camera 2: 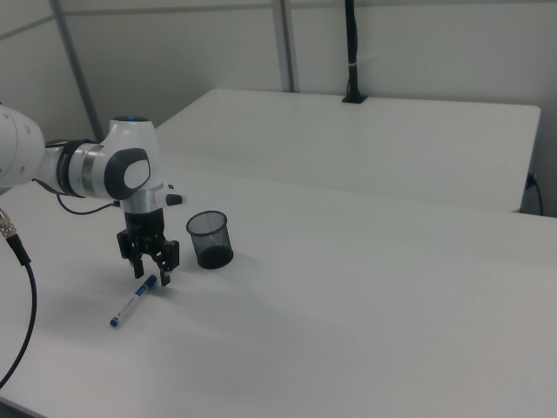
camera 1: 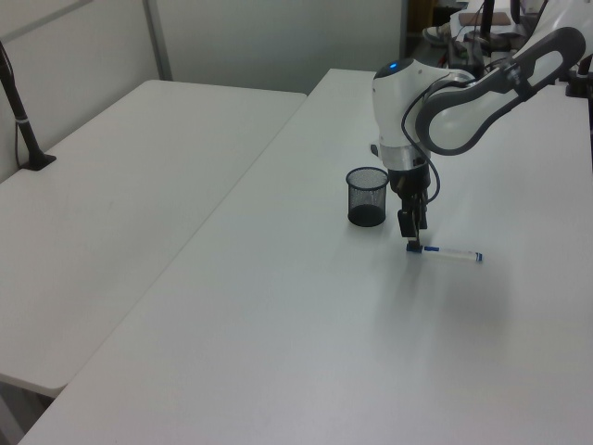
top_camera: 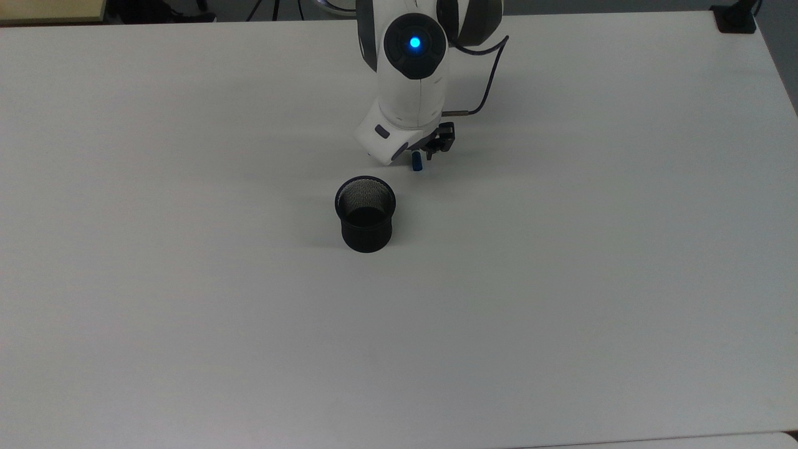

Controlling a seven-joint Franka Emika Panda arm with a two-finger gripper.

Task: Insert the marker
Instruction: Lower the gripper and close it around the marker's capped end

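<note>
Marker [camera 2: 135, 302] lay flat on the white table [top_camera: 561, 280], not lifted. In the right view its blue cap end pointed toward the gripper and the mesh cup, with the small blue end toward the right view's lower left. In the left view [camera 1: 445, 253] it ran roughly left to right, cap at the left view's left. In the top view only the blue cap tip [top_camera: 416, 163] showed from under the arm's wrist.

Gripper [camera 2: 150, 273] hung low over the cap end of the marker, fingers pointing down. In the right view the 2 fingers stood spread apart, 1 on each side of the cap end, with a clear gap between them; they held nothing. Whether the fingertips touched the table could not be told. In the left view the gripper [camera 1: 412, 243] sat right at the cap end.

Black mesh cup [top_camera: 365, 214] stood upright and empty on the table, near the marker but apart from it. In the top view it was below and to the left of the cap tip; in the right view [camera 2: 209, 239] it was to the right of the gripper; in the left view [camera 1: 367, 197] it was to the gripper's left.

A blue light [top_camera: 415, 43] glowed on the arm's joint in the top view.
</note>
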